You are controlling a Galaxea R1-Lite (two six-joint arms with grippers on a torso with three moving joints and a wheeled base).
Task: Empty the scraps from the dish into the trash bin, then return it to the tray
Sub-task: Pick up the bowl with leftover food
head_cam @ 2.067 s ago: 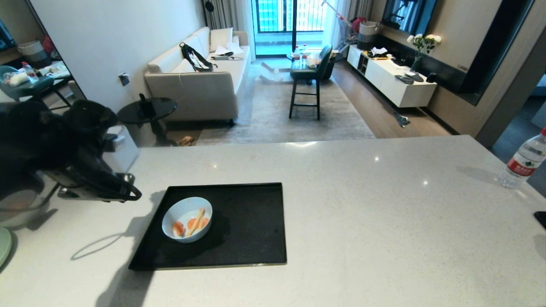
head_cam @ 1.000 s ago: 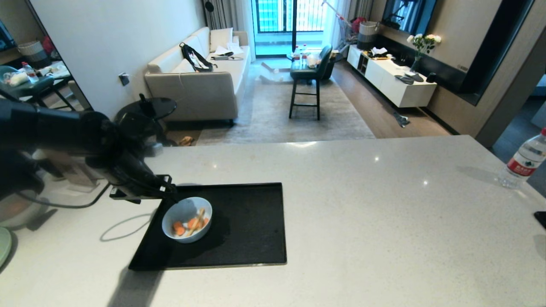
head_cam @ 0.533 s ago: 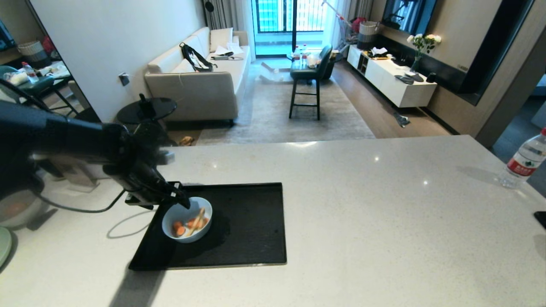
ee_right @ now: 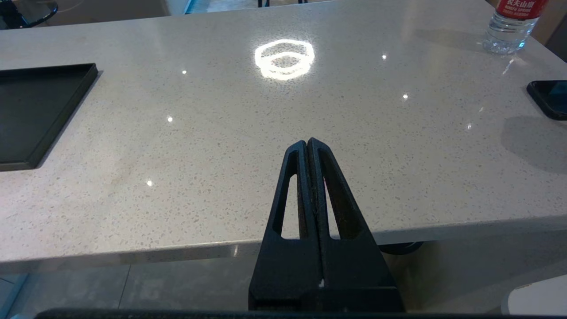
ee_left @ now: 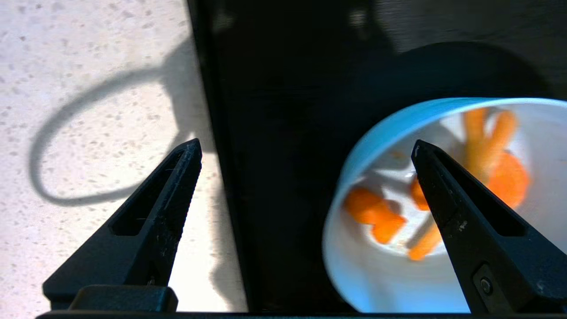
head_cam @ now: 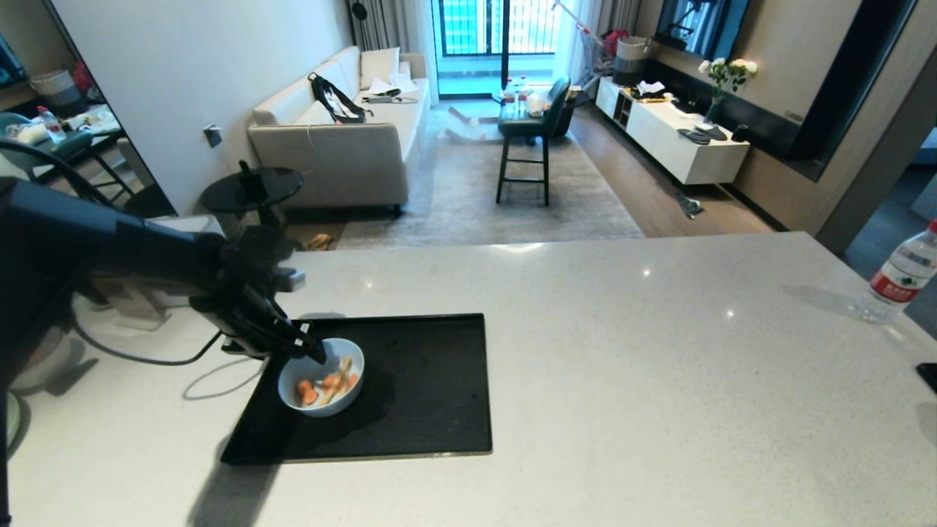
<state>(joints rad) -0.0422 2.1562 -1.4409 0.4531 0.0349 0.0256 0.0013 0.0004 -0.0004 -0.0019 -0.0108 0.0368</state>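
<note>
The light-blue dish (head_cam: 320, 386) sits in the left part of the black tray (head_cam: 424, 395), with orange and pale stick scraps (head_cam: 327, 384) inside it. My left gripper (head_cam: 287, 345) is open wide at the dish's far-left rim. In the left wrist view, one of the gripper's (ee_left: 305, 142) fingers (ee_left: 460, 212) hangs over the dish's (ee_left: 376, 133) inside and the scraps (ee_left: 376, 217). The other finger is over the counter, past the tray's (ee_left: 274, 133) edge. The trash bin (head_cam: 44, 362) is mostly hidden behind my left arm. My right gripper (ee_right: 308, 141) is shut and empty at the counter's near edge.
A water bottle (head_cam: 897, 278) stands at the counter's far right, and a black phone (ee_right: 549, 97) lies near it. A pale-green plate (head_cam: 9, 421) pokes in at the left edge. The counter (head_cam: 659, 366) right of the tray is bare.
My left arm has swung in from the left and come down, bringing the open gripper to the dish's rim. The dish and the right arm have not moved.
</note>
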